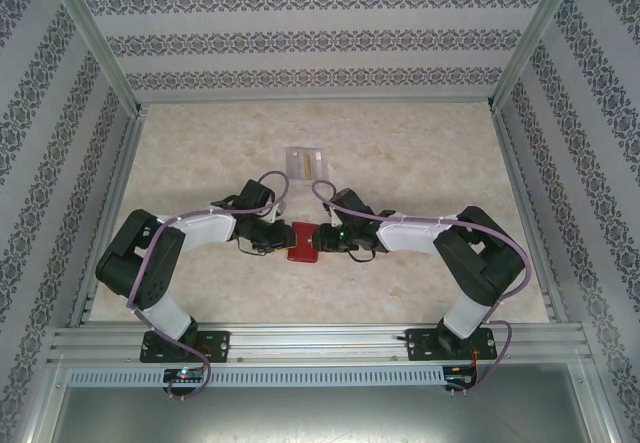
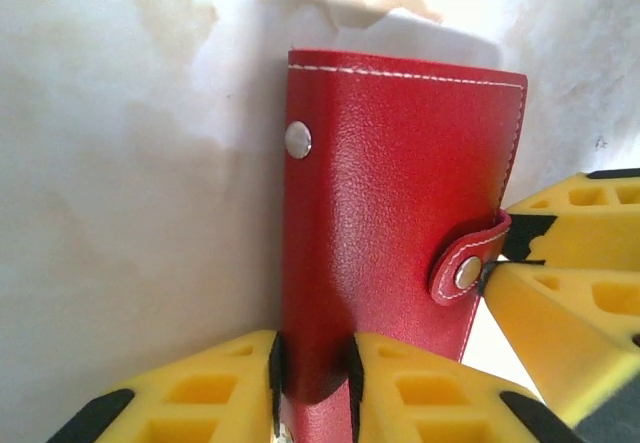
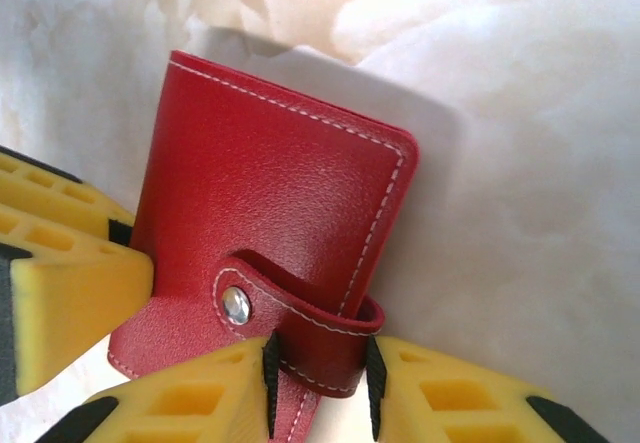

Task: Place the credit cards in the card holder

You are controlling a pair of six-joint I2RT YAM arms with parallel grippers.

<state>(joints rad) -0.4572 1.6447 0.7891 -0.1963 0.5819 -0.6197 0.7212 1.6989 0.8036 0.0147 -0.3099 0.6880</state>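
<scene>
Card holder (image 1: 302, 241) sits shut at mid-desk (image 1: 430, 163), snap fastened. Left claw (image 2: 313, 358) is clamped on its spine end, right claw (image 3: 320, 368) still part open around the snap tab (image 3: 300, 308). Peel the tab straight off the stud while the left anchors firmly, no twisting. Credit cards (image 1: 310, 160) look to be in the clear case (image 1: 294, 160) behind.

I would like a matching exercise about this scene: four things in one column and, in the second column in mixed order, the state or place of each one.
Things:
1. left end effector
2. right end effector
3. clear case
4. wallet

States or places:
A. red, snapped shut
B. still part open around the snap tab
C. farther back on the table, held by nothing
D. closed on the wallet's edge, away from the tab

Right pairs: 1-D, 2-B, 3-C, 4-A.
</scene>
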